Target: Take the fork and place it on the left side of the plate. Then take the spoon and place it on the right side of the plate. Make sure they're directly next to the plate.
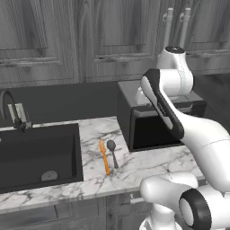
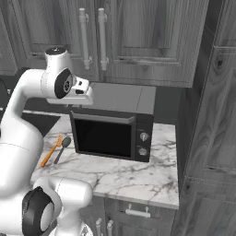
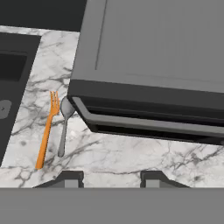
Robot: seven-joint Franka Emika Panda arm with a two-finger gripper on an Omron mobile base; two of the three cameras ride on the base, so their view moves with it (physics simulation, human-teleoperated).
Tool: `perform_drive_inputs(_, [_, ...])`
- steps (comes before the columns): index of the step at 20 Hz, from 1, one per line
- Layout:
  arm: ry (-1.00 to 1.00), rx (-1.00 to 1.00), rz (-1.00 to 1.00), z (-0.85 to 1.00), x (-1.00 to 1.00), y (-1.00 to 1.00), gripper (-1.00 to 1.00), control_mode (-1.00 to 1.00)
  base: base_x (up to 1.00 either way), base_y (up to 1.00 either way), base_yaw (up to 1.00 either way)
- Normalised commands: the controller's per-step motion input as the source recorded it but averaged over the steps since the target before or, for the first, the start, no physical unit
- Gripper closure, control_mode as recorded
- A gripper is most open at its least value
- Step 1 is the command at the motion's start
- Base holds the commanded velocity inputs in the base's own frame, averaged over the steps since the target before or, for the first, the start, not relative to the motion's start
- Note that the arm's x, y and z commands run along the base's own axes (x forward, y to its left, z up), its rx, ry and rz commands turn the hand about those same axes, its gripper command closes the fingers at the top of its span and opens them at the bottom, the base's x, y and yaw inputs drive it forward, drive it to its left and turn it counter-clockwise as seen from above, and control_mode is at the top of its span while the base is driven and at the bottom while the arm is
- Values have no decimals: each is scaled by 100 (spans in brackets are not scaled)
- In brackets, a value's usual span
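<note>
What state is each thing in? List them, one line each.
fork: flat on the counter, beside the spoon, not held.
spoon: flat on the counter, bowl near the microwave's corner.
microwave: door closed.
gripper: open, empty, above the counter.
upper cabinets: doors closed.

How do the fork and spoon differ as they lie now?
The fork is bright orange; the spoon is dark grey. The fork ends in short tines, the spoon in an oval bowl. The fork looks slightly longer. It lies on the sink side, the spoon on the microwave side. Both lie flat, side by side, on the counter.
</note>
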Motion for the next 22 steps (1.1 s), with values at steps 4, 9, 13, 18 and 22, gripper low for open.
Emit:
perform_drive_inputs(4, [0,0,0,0,-17,0,-100,-100,0,0,0])
perform_drive_inputs(9, [0,-2,-3,-25,-33,33,-100,-100,0,0,0])
perform_drive_inputs(13, [0,-17,-7,-89,-35,95,-100,-100,0,0,0])
perform_drive_inputs(18, [0,-12,-4,-79,-11,64,-100,-100,0,0,0])
perform_drive_inputs(22, [-2,0,-9,-21,-16,25,-100,-100,0,0,0])
